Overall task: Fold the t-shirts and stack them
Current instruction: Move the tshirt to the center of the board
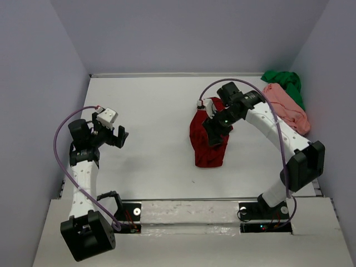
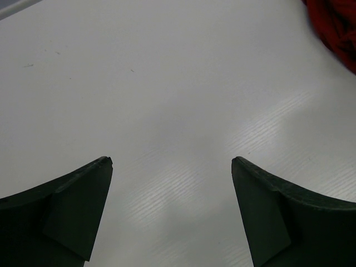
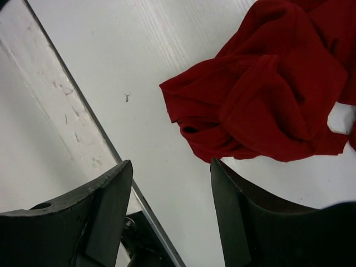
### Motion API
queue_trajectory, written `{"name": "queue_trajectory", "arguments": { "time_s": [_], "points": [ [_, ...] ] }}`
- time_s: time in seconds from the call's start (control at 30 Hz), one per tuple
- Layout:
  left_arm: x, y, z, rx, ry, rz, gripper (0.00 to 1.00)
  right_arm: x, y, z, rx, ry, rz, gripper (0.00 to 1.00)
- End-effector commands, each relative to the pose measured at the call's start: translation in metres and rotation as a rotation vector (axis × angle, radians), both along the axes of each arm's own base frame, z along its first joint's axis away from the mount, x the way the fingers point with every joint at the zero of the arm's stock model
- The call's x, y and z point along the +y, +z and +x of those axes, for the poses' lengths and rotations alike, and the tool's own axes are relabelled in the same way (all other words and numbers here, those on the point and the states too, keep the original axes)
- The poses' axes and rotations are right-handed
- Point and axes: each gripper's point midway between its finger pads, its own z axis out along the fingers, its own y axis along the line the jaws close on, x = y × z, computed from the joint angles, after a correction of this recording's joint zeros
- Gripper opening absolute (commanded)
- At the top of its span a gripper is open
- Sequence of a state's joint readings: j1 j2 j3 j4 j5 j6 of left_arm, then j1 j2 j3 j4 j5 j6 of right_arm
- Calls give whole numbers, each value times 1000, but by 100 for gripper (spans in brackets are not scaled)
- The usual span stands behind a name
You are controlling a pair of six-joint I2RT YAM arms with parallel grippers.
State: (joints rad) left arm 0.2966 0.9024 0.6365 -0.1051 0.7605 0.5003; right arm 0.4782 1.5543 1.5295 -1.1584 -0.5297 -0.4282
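Observation:
The dark red t-shirt (image 1: pixel 208 147) lies crumpled on the white table, right of centre. It also shows in the right wrist view (image 3: pixel 272 94) and at the top right corner of the left wrist view (image 2: pixel 336 22). My right gripper (image 1: pixel 215 133) hangs over the red shirt, open and empty (image 3: pixel 171 167), with the cloth just beyond its right finger. The salmon pink t-shirt (image 1: pixel 286 108) and the bright green t-shirt (image 1: pixel 283 80) lie bunched together at the far right. My left gripper (image 1: pixel 118 135) is open and empty over bare table at the left (image 2: pixel 171 161).
Grey walls close in the table (image 1: pixel 156 105) on the left, back and right. A metal strip (image 1: pixel 189 200) runs along the near edge by the arm bases and shows in the right wrist view (image 3: pixel 105 139).

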Motion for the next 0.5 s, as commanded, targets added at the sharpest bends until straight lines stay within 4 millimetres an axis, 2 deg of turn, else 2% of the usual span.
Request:
{"name": "queue_trajectory", "arguments": {
  "time_s": [0.0,0.07,0.1,0.13,0.2,0.23,0.27,0.33,0.37,0.47],
  "points": [
    [-4,8,1,-25,-34,0,99,12,-22,16,-36,20,-86,65],
    [-4,7,0,-20,-34,-1,99,18,-25,27,-59,18,-109,67],
    [-3,7,0,-20,-29,2,99,24,-33,33,-55,26,-129,67],
    [-3,6,0,-19,-28,3,99,29,-25,41,-77,26,-117,67],
    [-2,5,-1,-17,-26,8,99,39,-28,40,-56,56,-135,65],
    [-2,5,-1,-17,-24,9,99,50,-36,37,-25,89,-142,64],
    [-2,5,-1,-14,-23,10,99,57,-31,36,-23,104,-138,61],
    [-1,5,0,-13,-19,12,99,68,-35,31,-10,138,-142,61],
    [-1,4,0,-13,-21,12,99,76,-43,28,2,161,-160,60],
    [-1,4,0,-13,-19,15,99,77,-60,30,19,164,-201,59]
  ]
}}
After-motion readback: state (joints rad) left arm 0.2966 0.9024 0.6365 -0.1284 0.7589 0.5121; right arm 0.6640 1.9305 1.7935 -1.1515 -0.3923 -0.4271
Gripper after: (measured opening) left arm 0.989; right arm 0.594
